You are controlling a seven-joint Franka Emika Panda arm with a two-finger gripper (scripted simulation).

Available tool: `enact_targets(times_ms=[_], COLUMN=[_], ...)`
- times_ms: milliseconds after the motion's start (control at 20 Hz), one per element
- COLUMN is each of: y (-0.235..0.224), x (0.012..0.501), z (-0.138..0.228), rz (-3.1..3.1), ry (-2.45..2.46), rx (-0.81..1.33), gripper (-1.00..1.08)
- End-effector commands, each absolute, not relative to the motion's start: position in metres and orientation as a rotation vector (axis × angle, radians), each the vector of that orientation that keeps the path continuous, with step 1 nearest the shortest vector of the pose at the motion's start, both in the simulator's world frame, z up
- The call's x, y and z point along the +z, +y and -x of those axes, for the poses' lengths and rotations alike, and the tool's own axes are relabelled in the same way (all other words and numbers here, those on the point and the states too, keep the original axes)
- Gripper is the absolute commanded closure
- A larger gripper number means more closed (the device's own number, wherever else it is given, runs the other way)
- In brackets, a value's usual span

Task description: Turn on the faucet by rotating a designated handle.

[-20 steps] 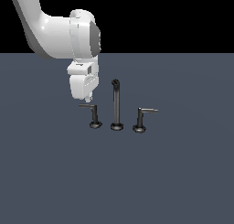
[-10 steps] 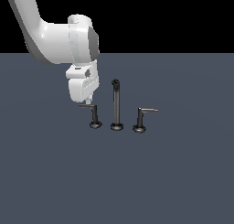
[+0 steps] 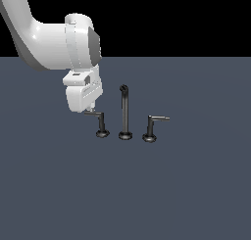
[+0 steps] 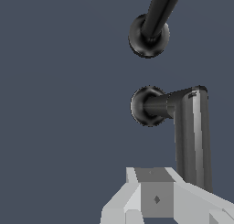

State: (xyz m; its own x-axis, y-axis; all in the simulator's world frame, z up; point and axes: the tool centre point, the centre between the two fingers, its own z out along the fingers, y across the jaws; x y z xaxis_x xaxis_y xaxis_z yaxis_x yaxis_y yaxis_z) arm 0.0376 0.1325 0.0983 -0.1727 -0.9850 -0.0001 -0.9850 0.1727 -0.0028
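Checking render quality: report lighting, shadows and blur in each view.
Exterior view: flat light, no cast shadows under the faucet, black backdrop, everything sharp. Wrist view: bright streak along the handle; the gripper is cut off by the frame; no blur.

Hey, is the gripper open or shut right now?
Cannot tell. In the exterior view the gripper sits at the tip of the handle's arm, fingers hidden; the wrist view shows only part of the gripper, at the bottom of the frame.

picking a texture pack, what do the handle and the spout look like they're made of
Handle: looks like dark metal with a satin polish, judging by the pale streaks of light along its arm. Spout: the same dark, smooth look with a faint sheen, probably metal too, though a render leaves that open.
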Motion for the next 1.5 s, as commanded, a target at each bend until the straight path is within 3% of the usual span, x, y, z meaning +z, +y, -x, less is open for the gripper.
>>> enact_targets(times_ms=[0, 1450], y=[0.140, 0.120], x=[0.098, 0.098], z=[-0.028, 0.031], rz=[2.024, 2.020], ry=[2.403, 2.403], rx=[0.001, -0.009], gripper=[1.08, 1.08])
